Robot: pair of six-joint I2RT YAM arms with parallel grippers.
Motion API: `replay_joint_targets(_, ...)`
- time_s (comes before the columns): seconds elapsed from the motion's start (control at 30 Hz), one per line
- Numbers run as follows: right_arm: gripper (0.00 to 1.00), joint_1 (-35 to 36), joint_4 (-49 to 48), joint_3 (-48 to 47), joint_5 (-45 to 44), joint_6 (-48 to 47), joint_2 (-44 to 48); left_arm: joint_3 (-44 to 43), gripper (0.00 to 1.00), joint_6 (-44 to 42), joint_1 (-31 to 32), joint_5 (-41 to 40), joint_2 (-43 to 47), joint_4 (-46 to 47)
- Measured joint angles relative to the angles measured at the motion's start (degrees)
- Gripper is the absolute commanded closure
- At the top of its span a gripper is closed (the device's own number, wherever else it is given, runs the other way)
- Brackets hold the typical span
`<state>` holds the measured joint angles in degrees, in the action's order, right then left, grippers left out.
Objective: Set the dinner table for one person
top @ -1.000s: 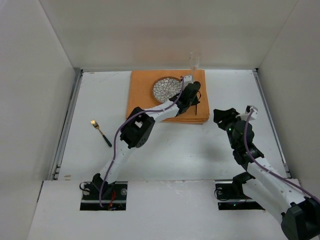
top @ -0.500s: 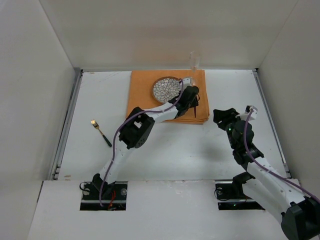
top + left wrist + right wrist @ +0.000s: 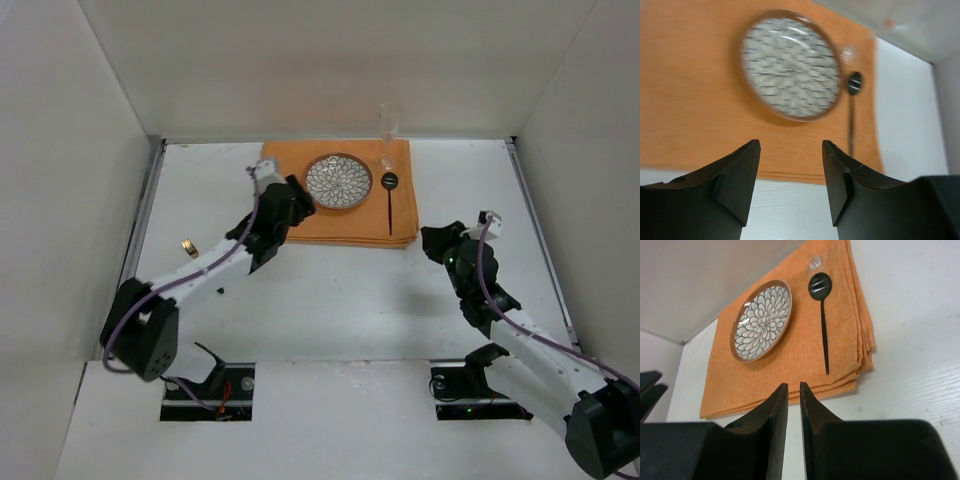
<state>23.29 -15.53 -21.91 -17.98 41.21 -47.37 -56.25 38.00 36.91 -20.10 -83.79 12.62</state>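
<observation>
Orange cloth placemat (image 3: 690, 100) before my left gripper (image 3: 791, 150), fingers wide, black spoon (image 3: 854, 83) at three o'clock of round flower-patterned plate (image 3: 790, 65), right gripper (image 3: 794, 387) pinched nearly closed.

Plain off-white walls box in the white desk (image 3: 340, 290): a back wall (image 3: 320, 70) at 12 o'clock, a left wall (image 3: 60, 200) at 9, a right wall (image 3: 600, 130) at 3. Grey rails (image 3: 133, 255) line the desk's side edges. A white board (image 3: 340, 420) lies at 6 o'clock. The light is soft and even.
</observation>
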Motion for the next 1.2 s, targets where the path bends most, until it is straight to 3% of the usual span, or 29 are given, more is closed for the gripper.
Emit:
replay_joint_targets(0.27, 0.7, 1.0, -0.4, -0.1, 0.3, -0.1, -2.7, 23.4, 0.49, 1.6, -18.2, -5.5, 21.4, -17.8)
replay_joint_targets(0.43, 0.69, 1.6, -0.4, -0.3, 0.4, -0.4, -3.8, 27.8, 0.52, 1.8, -27.5, -5.4, 28.6, -24.5)
replay_joint_targets(0.7, 0.67, 2.1, -1.4, -1.0, 0.5, -0.6, -6.5, 29.4, 0.63, 2.9, -30.4, -3.1, 26.2, -25.3)
replay_joint_targets(1.1, 0.66, 3.1, -1.7, -1.3, 0.5, -1.3, -7.1, 31.6, 0.64, 3.7, -31.7, -1.8, 20.3, -21.4)
replay_joint_targets(1.2, 0.66, 3.3, -1.8, -1.3, 0.5, -1.4, -7.8, 31.9, 0.71, 3.6, -32.0, -1.6, 18.6, -19.3)
